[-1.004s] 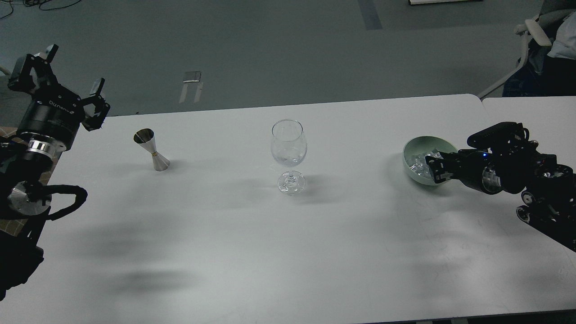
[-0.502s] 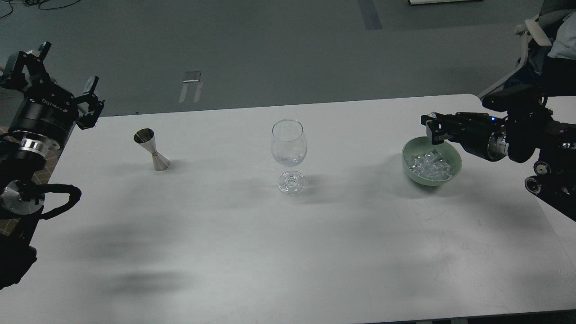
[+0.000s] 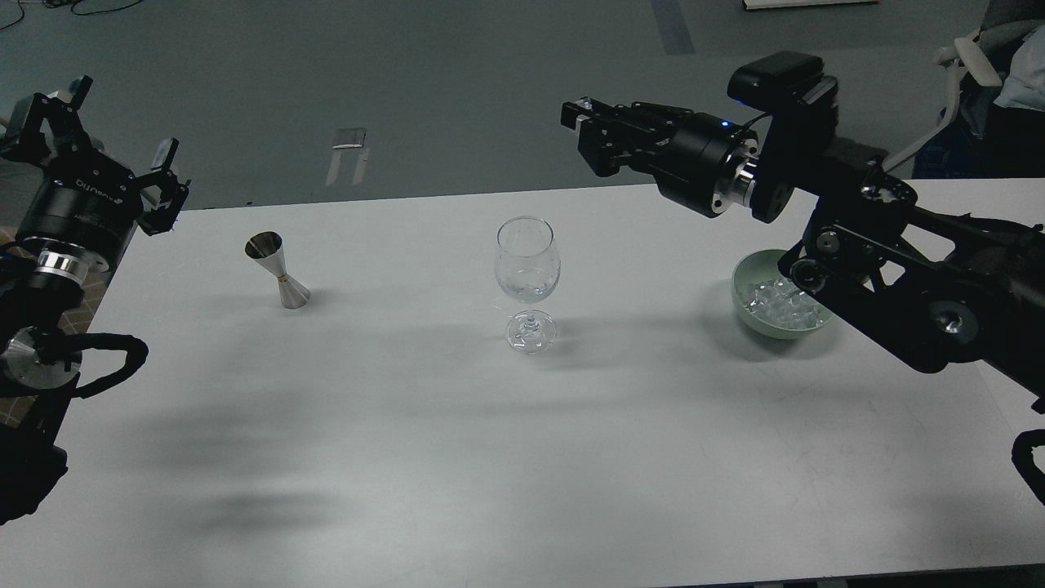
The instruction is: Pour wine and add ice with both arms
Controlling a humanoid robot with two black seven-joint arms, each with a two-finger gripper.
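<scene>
Altogether: one glass (image 3: 527,263), one jigger (image 3: 278,270), one bowl (image 3: 747,310), two arms (image 3: 882,245).

We are seeing dim, cool, even light. Soft blurred shadows are lying across the white table (image 3: 424,457), darkest front left. The glass (image 3: 527,265) is glinting faintly; focus is holding sharp.

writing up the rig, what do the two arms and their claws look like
Both arms are black with shiny silver ring joints. The left claw has black prongs on a cylinder with white lettering, and a looping black cable. The right claw is blocky, with a blue light behind it.
</scene>
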